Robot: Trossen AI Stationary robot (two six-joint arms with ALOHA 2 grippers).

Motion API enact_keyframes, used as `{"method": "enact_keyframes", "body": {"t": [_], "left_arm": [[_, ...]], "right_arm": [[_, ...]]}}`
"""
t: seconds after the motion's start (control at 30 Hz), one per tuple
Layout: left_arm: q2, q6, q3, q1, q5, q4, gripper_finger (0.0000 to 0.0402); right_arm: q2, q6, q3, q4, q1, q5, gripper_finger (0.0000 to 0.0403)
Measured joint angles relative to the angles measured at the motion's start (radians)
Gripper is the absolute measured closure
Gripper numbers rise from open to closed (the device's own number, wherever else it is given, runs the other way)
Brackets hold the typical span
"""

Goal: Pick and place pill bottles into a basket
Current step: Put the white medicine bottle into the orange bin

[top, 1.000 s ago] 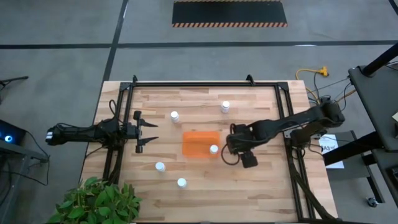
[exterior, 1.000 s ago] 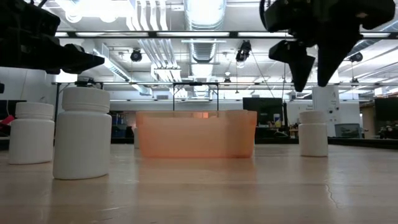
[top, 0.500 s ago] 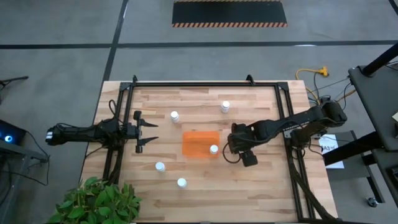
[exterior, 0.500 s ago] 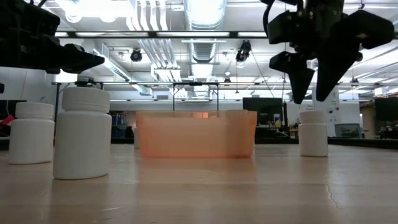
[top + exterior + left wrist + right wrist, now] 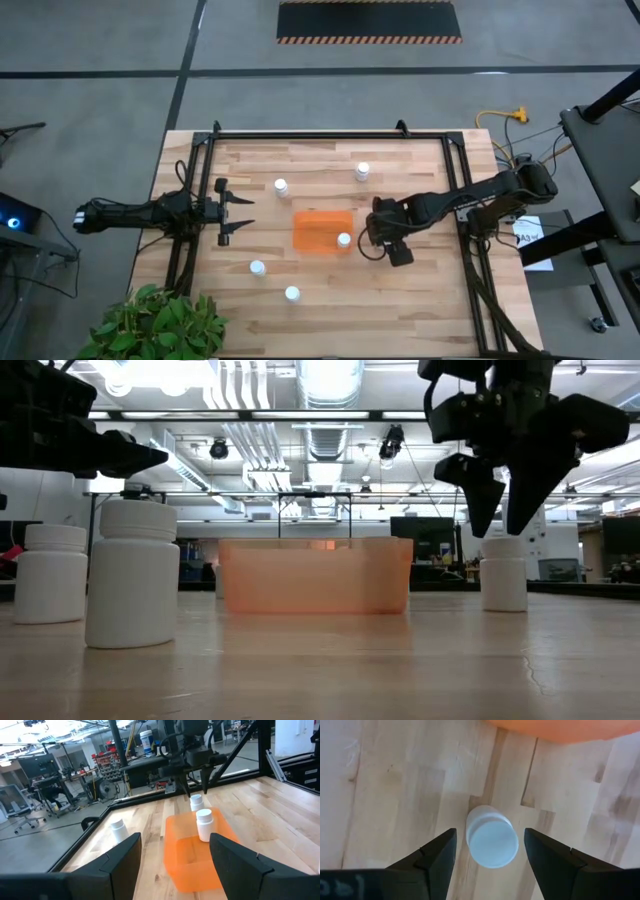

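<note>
We found the right gripper (image 5: pixel 489 854) hanging directly over a pill bottle (image 5: pixel 490 837) that stood on the table (image 5: pixel 400 290) just beside the right side of the orange basket (image 5: pixel 322 231), its fingers spread wide on either side of the cap, grasping nothing. The left gripper (image 5: pixel 238 211) waited, fingers parted, near the table's left edge.

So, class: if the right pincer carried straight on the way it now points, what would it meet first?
The right pincer points straight down, fingers open, over a pill bottle standing beside the basket. It would probably meet that bottle's cap first, or straddle it.
</note>
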Motion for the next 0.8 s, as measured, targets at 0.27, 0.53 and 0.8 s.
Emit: {"method": "enact_keyframes", "body": {"t": [0.27,0.53,0.8], "left_arm": [[0.000,0.000,0.000,0.000,0.000,0.000,0.0184],[0.000,0.000,0.000,0.000,0.000,0.000,0.0184],[0.000,0.000,0.000,0.000,0.000,0.000,0.0184]], "right_arm": [[0.000,0.001,-0.033,0.052,0.000,0.000,0.0179],[0.000,0.002,-0.072,0.079,0.000,-0.001,0.0179],[0.000,0.008,-0.076,0.103,0.000,-0.001,0.0195]]}}
